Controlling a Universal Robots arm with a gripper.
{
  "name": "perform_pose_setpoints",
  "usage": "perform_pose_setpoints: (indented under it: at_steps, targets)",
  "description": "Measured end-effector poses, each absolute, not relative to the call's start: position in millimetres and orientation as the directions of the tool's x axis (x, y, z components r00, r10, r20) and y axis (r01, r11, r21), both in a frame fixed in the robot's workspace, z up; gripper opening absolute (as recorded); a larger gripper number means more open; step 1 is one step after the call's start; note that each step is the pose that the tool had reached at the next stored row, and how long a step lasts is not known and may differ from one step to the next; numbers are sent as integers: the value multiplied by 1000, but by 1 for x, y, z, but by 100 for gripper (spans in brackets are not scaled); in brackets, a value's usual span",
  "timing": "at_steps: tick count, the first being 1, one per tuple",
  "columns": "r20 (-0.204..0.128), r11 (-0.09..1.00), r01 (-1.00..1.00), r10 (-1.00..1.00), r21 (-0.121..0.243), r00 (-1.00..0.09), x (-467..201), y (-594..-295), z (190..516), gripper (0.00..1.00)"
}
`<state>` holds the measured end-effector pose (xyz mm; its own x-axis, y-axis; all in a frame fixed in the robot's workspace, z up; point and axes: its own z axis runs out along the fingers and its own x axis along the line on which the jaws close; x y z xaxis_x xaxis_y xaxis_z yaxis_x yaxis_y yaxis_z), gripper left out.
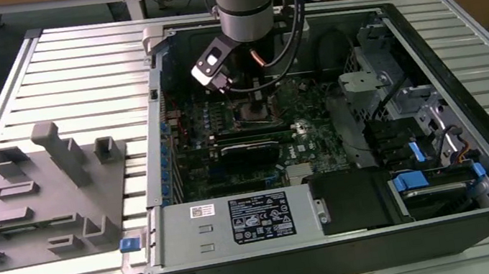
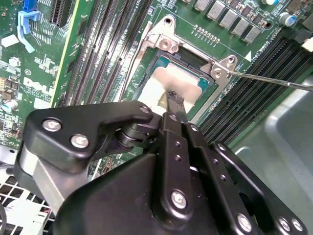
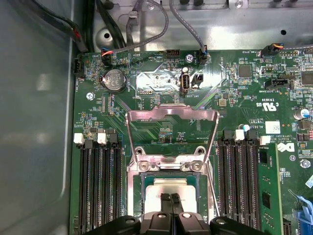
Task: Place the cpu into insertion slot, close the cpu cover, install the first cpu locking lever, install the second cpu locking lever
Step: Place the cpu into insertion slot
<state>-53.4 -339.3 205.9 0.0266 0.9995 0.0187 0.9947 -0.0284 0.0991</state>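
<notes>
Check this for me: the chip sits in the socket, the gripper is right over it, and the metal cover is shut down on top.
Wrong about the cover: the first wrist view shows it swung open, clear of the socket. The chip does sit in the socket, with the gripper right over it.

Open computer case (image 1: 357, 236) lying on a slatted metal counter (image 1: 69, 68), robot arm (image 1: 249, 5) reaching down into it, hand (image 1: 242, 88) low over the insertion slot (image 1: 257, 112), grey moulded fixture (image 1: 45, 199) at the exterior view's left, black-labelled power supply (image 1: 237, 221) at the case's near edge
</notes>
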Motion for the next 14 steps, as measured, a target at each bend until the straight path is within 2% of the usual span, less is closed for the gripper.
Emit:
perform_pose_setpoints:
  at_steps: [5, 8, 14]
  targets:
    - [19, -28, 995, 999, 99, 27, -53, -339, 206, 11]
    - [18, -28, 997, 999, 68, 27, -53, -339, 206, 11]
    - [18, -28, 998, 999, 62, 27, -53, -339, 205, 11]
